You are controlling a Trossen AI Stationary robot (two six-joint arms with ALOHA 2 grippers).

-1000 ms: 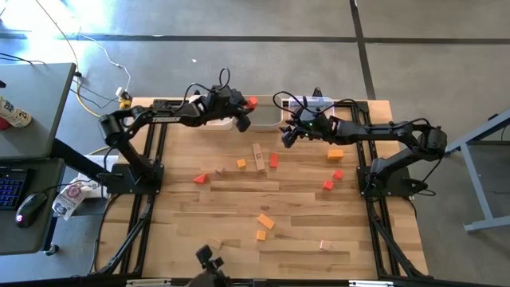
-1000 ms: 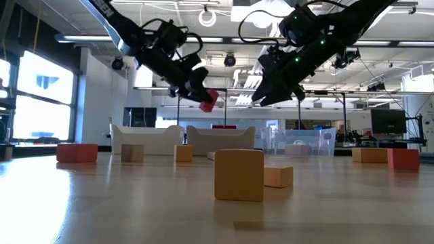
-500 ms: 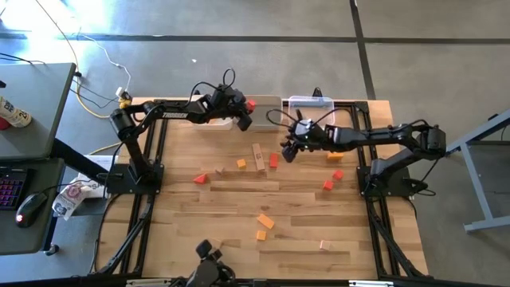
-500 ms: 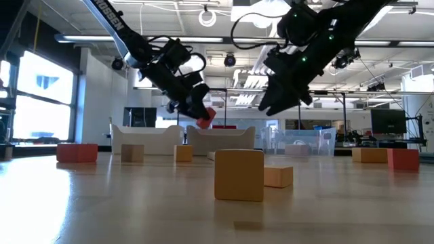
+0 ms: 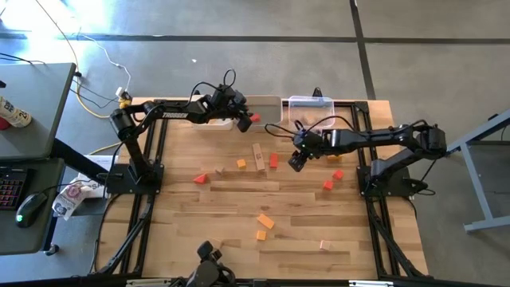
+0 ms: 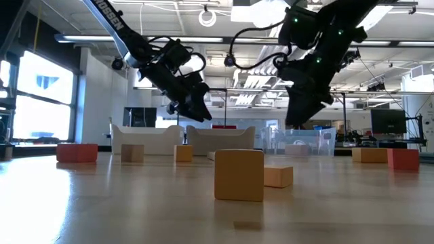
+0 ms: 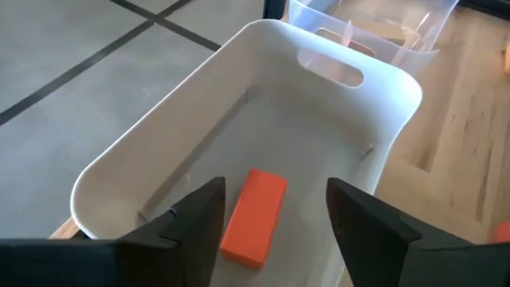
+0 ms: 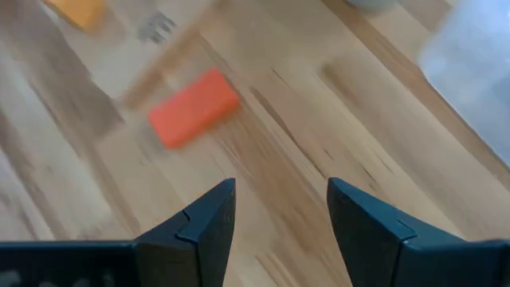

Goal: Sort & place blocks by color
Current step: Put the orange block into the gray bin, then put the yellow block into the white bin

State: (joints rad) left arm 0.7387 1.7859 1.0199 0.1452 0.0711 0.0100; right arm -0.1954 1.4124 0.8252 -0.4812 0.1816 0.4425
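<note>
My left gripper point(image 7: 275, 190) hangs open over the white bin point(image 7: 199, 72) at the table's far edge point(image 5: 267, 102). A red block point(image 7: 253, 215) lies in the bin below the fingers, apart from them. My right gripper point(image 5: 296, 162) stands open above the table's middle and points down point(image 8: 280, 187). It holds nothing. Another red block point(image 8: 194, 108) lies flat on the wood just beside it, toward the table's left point(image 5: 273, 160). More blocks, red, orange and pale, are scattered over the table.
A clear bin point(image 7: 374, 28) holding pale blocks stands beside the white one. On the table lie a pale bar point(image 5: 258, 156), an orange block point(image 5: 241, 163), a red wedge point(image 5: 199, 178), red blocks point(image 5: 327, 185) and orange blocks point(image 5: 264, 221). A third bin point(image 5: 215, 121) sits under my left arm.
My left gripper has opened and let go of the red block, which has dropped into the white bin. My right gripper has moved toward the table's near edge and down, tipping until its fingers point downward beside the red block on the table.
</note>
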